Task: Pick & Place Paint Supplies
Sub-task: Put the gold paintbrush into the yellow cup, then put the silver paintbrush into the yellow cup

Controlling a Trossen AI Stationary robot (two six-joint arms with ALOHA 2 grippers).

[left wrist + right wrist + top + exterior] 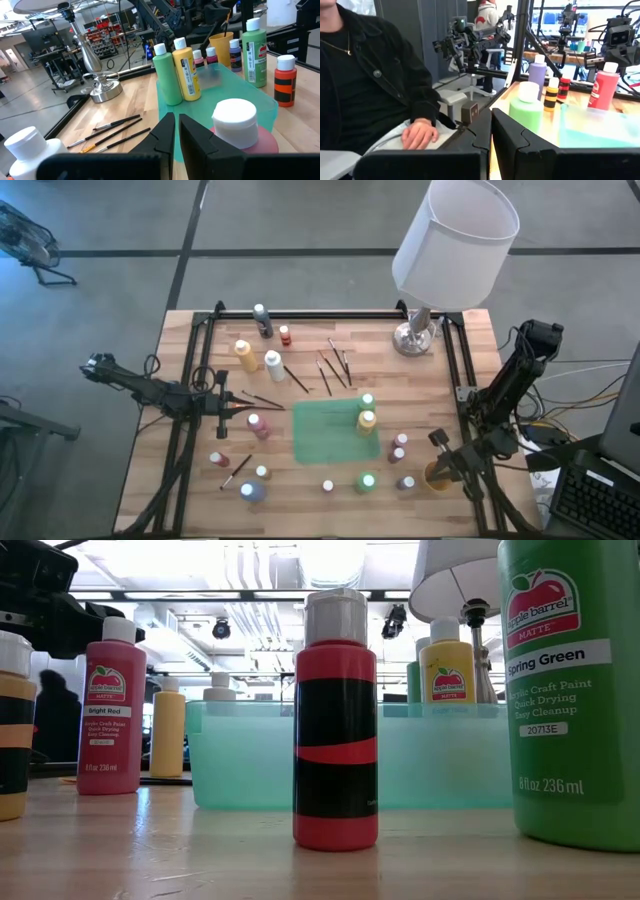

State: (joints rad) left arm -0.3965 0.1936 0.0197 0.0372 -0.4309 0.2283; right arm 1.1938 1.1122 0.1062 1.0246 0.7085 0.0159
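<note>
The left pincer [232, 413] hovers well above the table [470, 340], just beside a red paint bottle [258, 424] with a white cap, its jaws nearly clenched and grasping nothing. The left arm is still: a pick would call for opening the jaws and closing on that bottle's body. The bottle stands upright, long axis vertical, cap up, near the green mat [325, 435], on which a green bottle [367, 402] and a yellow bottle [367, 420] stand. Thin brushes [335, 367] lie flat farther back, handles slanting across the boards. The right pincer [441, 444] holds a thin brush over the orange cup at the table's right edge.
</note>
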